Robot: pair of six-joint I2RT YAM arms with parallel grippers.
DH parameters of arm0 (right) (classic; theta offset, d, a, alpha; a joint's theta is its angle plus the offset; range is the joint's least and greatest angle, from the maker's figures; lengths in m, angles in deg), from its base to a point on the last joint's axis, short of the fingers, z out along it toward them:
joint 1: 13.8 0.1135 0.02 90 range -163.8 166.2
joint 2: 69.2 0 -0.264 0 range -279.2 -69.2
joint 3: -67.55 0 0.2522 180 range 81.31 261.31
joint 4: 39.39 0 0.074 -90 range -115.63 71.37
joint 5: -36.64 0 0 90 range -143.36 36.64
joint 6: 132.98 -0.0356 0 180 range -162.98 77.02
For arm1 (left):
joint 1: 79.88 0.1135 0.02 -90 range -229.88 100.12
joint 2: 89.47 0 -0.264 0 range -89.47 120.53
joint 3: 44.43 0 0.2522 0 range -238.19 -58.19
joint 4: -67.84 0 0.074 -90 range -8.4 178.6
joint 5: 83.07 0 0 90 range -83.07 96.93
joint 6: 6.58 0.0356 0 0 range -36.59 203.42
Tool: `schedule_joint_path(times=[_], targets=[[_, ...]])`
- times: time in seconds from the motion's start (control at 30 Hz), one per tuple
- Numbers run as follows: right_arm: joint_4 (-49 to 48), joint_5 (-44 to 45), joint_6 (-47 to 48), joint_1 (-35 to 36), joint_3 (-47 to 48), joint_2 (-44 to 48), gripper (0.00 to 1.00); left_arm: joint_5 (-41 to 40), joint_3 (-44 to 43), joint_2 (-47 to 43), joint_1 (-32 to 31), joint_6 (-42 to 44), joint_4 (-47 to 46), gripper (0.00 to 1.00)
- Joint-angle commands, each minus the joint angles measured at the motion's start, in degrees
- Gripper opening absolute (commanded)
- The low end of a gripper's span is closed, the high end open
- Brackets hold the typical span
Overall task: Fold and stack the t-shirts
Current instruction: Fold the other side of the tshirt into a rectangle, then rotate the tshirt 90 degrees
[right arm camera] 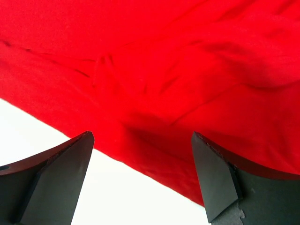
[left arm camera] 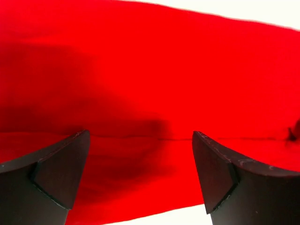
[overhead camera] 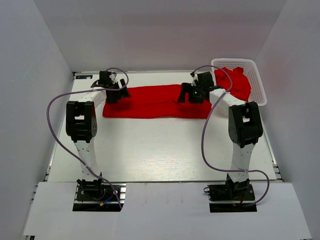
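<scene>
1. T-shirt point(overhead camera: 150, 102) lies flat on the table point(overhead camera: 160, 150) as a long red band running from the left gripper point(overhead camera: 117, 93) to the right gripper point(overhead camera: 193, 94). Collar, sleeves and neck label can't be made out, and I can't tell how many layers it has.
2. Left gripper point(left arm camera: 140, 157) sits at the band's left end, fingers point(left arm camera: 56, 173) spread wide with nothing clamped.
   - Red cloth fills the space between the tips and everything beyond them.
   - A thin seam or fold line crosses just ahead of the tips.
   - Bare table shows only as a sliver under the gap and in the far right corner.
3. Right gripper point(right arm camera: 140, 164) is over the band's right part, fingers point(right arm camera: 225, 178) also spread and holding nothing.
   - The near cloth edge cuts diagonally through the gap: table on the left-finger side, wrinkled red fabric ahead and towards the right finger.
4. Can't tell whether either set of tips touches the cloth. The top view hides the contact under the wrists.
5. Beyond and to the right of the right gripper, a red heap point(overhead camera: 239, 82) fills the white lattice basket point(overhead camera: 260, 86). Shirt count there is unreadable, and the arm's cable crosses part of it.
</scene>
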Motion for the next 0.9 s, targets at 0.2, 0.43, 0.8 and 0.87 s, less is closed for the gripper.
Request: schedule_joint_path(times=[0.2, 0.43, 0.8, 0.87], targets=[[-4.2, -6.98, -3.22, 0.05, 0.96, -4.22, 0.9, -2.41, 4.43, -0.23, -1.32, 0.8, -0.82, 1.0], [-4.12, -4.8, -4.19, -0.12, 1.31, -7.21, 0.9, -6.09, 7.69, 0.39, -1.32, 0.19, -0.29, 1.0], [-4.11, -0.13, -6.48, -0.12, 16.07, -20.98, 0.9, 6.2, 31.32, -5.85, -5.35, -5.69, 1.1, 1.0], [-5.43, -1.78, -7.26, -0.03, 19.57, -22.84, 0.9, 7.16, 34.12, -5.85, -9.3, -7.63, 3.21, 1.0]])
